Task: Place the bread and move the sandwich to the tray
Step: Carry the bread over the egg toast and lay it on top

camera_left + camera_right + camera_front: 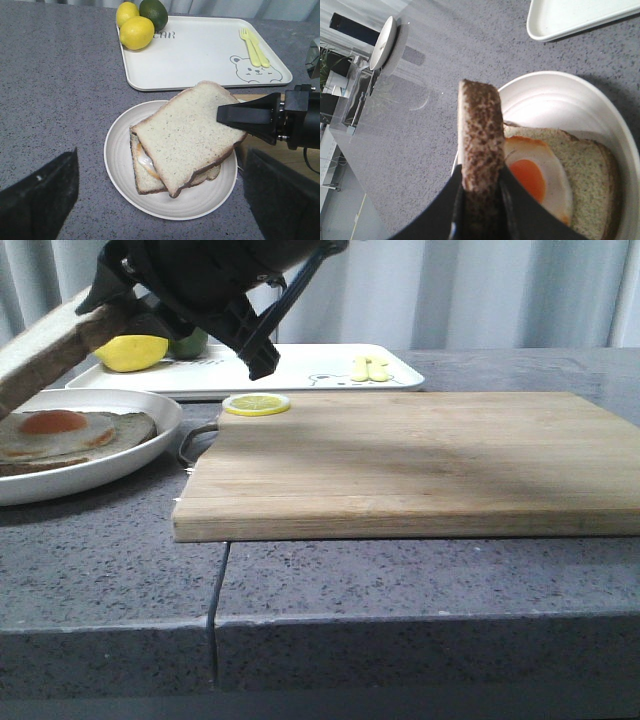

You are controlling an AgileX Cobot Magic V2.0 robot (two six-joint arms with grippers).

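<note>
With the right gripper (481,200) clamped on the bread (187,132), we should lower it flat & centred over the egg (532,180) before releasing; left gripper is open and empty.

The right gripper (480,197) was clamped on the bread (480,150) — its two black fingers (512,205) pressed against the slice's faces, crust edge between them. The right arm (215,280) reached in from above, slanting down. The left gripper — jaws spread wide — held nothing.
</note>
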